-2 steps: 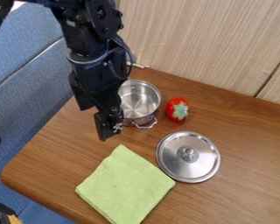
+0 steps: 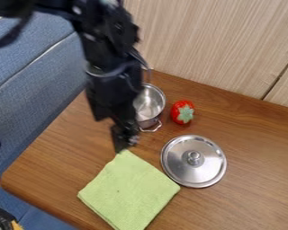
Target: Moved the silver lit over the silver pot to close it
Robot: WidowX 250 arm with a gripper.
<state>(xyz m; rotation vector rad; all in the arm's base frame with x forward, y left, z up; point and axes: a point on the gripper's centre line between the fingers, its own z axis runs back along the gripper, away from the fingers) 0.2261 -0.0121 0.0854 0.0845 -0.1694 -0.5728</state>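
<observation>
My gripper [image 2: 124,140] hangs above the table just past the top corner of the green cloth, left of the silver lid and apart from it. The silver lid [image 2: 185,171] lies flat on the wood with its knob facing up. Behind the arm stands the silver pot [image 2: 149,104], uncovered, its left part hidden by the arm and a wire handle showing at its front.
A red strawberry-like toy [image 2: 182,112] sits just right of the pot. The green cloth [image 2: 129,191] lies left of the lid. A blue couch [image 2: 26,103] borders the table [image 2: 254,148] on the left.
The arm and gripper have moved a little to the right and toward the front, covering more of the pot's left side. The lid, pot, cloth and red toy have stayed put.
</observation>
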